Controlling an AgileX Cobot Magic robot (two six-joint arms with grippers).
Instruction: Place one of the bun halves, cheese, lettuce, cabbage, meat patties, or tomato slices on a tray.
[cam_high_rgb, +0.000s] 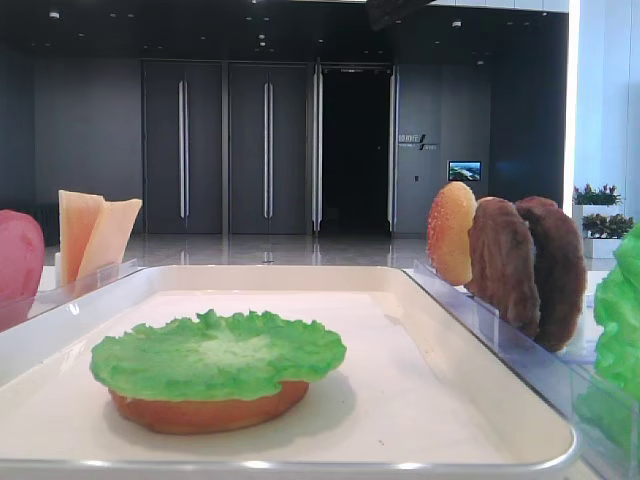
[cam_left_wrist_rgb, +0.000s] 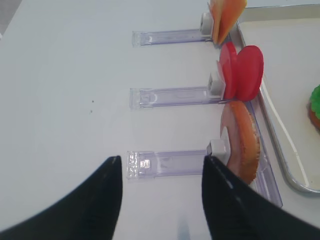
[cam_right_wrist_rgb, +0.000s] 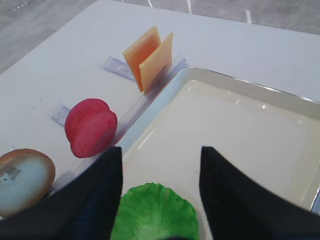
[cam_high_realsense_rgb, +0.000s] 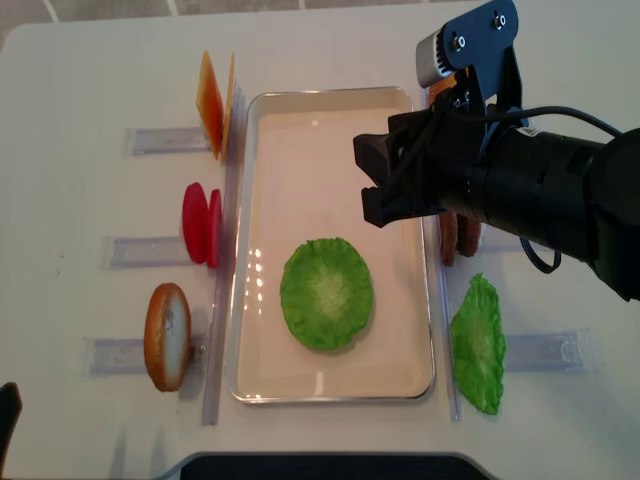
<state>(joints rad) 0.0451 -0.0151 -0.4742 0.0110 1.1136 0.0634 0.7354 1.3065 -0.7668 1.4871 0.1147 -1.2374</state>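
The cream tray holds a green lettuce leaf lying flat on a bun half. My right gripper hangs open above the tray, just beyond the lettuce, with nothing between its fingers; from above it is over the tray's right middle. My left gripper is open over bare table left of the tray, its fingers high up and well short of the standing bun half. Tomato slices and cheese stand in holders left of the tray. Meat patties and a domed bun stand on the right.
Clear plastic holders lie in a row on the white table left of the tray. Another lettuce leaf rests in a holder right of the tray. The right arm's black body covers part of the right-hand holders.
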